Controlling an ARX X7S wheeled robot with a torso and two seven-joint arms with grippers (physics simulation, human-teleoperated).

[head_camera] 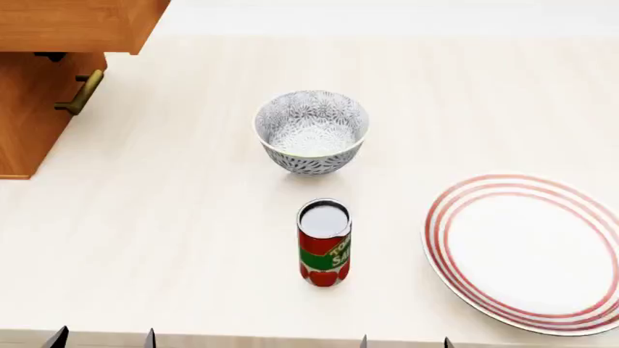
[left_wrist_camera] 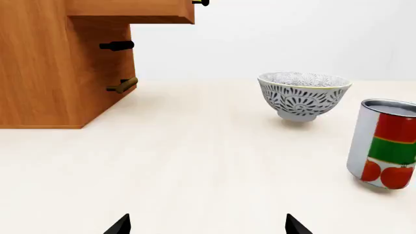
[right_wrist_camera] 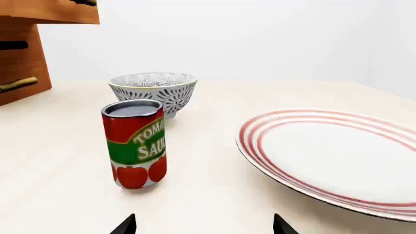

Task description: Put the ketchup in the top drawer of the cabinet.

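**Still on the table: ketchup upright, top drawer pulled out**

Here, standing upright on the pale table (head_camera: 174, 217), ketchup (head_camera: 323, 243), silver lid up, red label with green band and pale lettering turned toward the robot's side. Touched by nothing. Just beyond the ketchup, apart from it, a grey patterned bowl (head_camera: 311, 130), upright and holding nothing. Near the ketchup on the right, not touching, a white plate (head_camera: 527, 250) ringed with red stripes, partly cut off by the head view's edge.

Well apart from the ketchup, far and to the left, the orange-brown cabinet (head_camera: 25, 123). Jutting out above the cabinet's front, the top drawer (head_camera: 77, 25), pulled open; inside not visible from any view. Below the open drawer, a dark bar handle (left_wrist_camera: 117, 46) and, lower, a brass bar handle (head_camera: 82, 93) on the closed fronts.

Nearer the robot than the ketchup, low over the table's near edge, left gripper (left_wrist_camera: 208, 225) and right gripper (right_wrist_camera: 204, 225), only dark fingertips showing in each wrist view. Both spread wide with bare table between the tips, holding nothing. From the right wrist view, ketchup slightly off the gap's line, toward the cabinet side; from the left wrist view, ketchup at the frame's edge, bowl beyond.
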